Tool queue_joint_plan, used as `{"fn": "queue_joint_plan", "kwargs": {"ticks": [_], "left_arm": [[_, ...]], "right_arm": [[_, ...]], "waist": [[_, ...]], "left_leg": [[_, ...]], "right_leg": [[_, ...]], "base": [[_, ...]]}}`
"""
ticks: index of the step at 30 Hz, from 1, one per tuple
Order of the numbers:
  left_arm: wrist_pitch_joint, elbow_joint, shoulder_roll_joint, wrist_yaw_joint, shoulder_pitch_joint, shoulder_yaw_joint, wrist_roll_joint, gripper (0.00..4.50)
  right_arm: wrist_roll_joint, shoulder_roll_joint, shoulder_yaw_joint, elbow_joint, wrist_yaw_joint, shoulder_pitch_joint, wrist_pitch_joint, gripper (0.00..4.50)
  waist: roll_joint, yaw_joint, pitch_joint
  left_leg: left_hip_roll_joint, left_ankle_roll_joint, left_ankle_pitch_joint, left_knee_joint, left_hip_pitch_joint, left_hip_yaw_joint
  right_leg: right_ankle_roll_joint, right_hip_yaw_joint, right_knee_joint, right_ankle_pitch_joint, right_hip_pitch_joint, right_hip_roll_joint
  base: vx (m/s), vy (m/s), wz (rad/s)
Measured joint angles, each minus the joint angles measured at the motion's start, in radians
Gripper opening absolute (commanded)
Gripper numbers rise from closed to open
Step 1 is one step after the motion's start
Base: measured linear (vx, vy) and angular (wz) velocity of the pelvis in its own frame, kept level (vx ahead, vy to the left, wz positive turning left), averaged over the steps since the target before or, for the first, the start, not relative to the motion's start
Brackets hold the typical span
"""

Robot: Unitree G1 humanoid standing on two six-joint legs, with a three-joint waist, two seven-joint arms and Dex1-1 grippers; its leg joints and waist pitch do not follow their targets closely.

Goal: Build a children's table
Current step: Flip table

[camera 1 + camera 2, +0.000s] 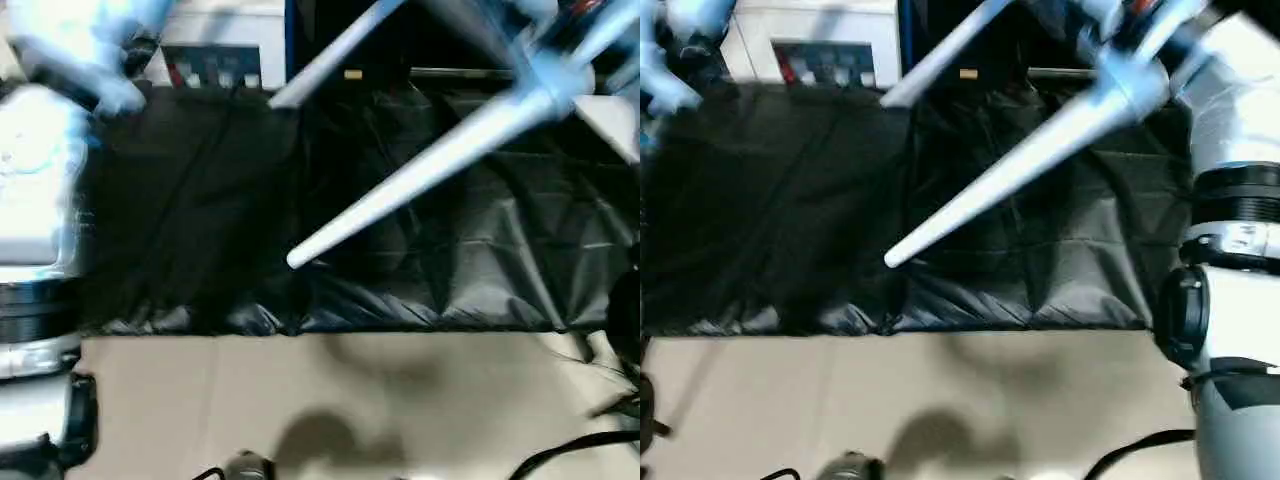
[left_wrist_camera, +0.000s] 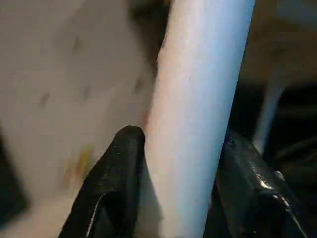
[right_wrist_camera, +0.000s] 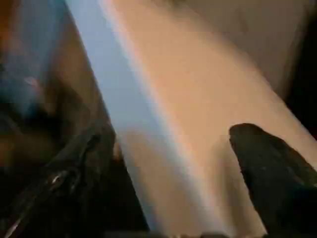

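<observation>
While I watch from the head camera, two white legs [image 1: 420, 170] slant over the black sheet [image 1: 200, 220], tan floor [image 1: 300, 400] and cables below, left gripper [image 2: 178, 173] clamped on a leg, right gripper [image 3: 168, 163] fingers around a leg.

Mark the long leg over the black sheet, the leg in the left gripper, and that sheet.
long leg [image 1: 420, 170], left eye view, mid-shaft.
gripped leg [image 2: 198, 114], left wrist view, shaft between fingers.
black sheet [image 1: 190, 220], left eye view, bare left part.
</observation>
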Motion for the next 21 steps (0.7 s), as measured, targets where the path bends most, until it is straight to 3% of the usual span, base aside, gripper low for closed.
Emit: {"fn": "queue_joint_plan", "kwargs": {"ticks": [3,6,9,15,20,21], "left_arm": [[0.056,0.057,-0.011,0.04,0.043,0.034,-0.007,1.95],[0.093,0.094,-0.03,0.054,0.078,0.036,-0.018,1.85],[0.104,0.108,-0.035,0.052,0.086,0.033,-0.021,1.76],[0.095,0.11,-0.035,0.042,0.088,0.031,-0.022,1.72],[0.095,0.106,-0.035,0.042,0.099,0.025,-0.03,1.72],[0.093,0.102,-0.035,0.041,0.104,0.024,-0.032,1.72]], "right_arm": [[0.011,-0.032,-0.021,-0.055,0.014,-0.012,-0.003,4.02],[0.015,-0.025,-0.022,-0.077,0.024,-0.001,0.012,4.02],[0.058,-0.006,-0.029,-0.093,0.02,0.007,0.049,4.02],[0.157,0.003,-0.168,-0.068,-0.112,0.005,0.072,4.02],[0.214,0.003,-0.246,-0.107,-0.152,0.12,0.123,4.02],[0.233,0.002,-0.246,-0.155,-0.144,0.186,0.159,4.02]], "waist": [[-0.011,0.002,-0.003],[-0.022,0.003,0.003],[-0.035,0.023,0.01],[-0.042,0.051,0.01],[-0.046,0.05,0.008],[-0.05,0.051,0.006]], "left_leg": [[0.003,0.0,0.0,0.0,0.0,-0.002],[0.002,-0.001,0.0,0.001,-0.001,-0.002],[0.002,-0.001,0.0,0.003,-0.004,-0.004],[0.001,0.002,-0.001,0.01,-0.012,-0.004],[0.002,0.002,-0.001,0.01,-0.012,-0.003],[0.003,0.002,-0.001,0.009,-0.01,-0.004]], "right_leg": [[-0.001,-0.003,0.0,-0.001,0.001,0.002],[-0.004,-0.003,-0.001,0.002,0.0,0.002],[-0.008,-0.005,-0.002,0.005,0.0,0.002],[-0.009,-0.005,-0.007,0.005,0.001,0.0],[-0.005,-0.005,-0.011,0.008,0.001,0.0],[-0.005,-0.006,-0.011,0.008,0.003,0.001]], "base": [[0.0,0.0,0.0],[0.0,0.0,0.0],[0.0,0.0,0.0],[0.0,0.0,0.0],[0.0,0.0,0.0],[0.0,0.0,0.0]]}}
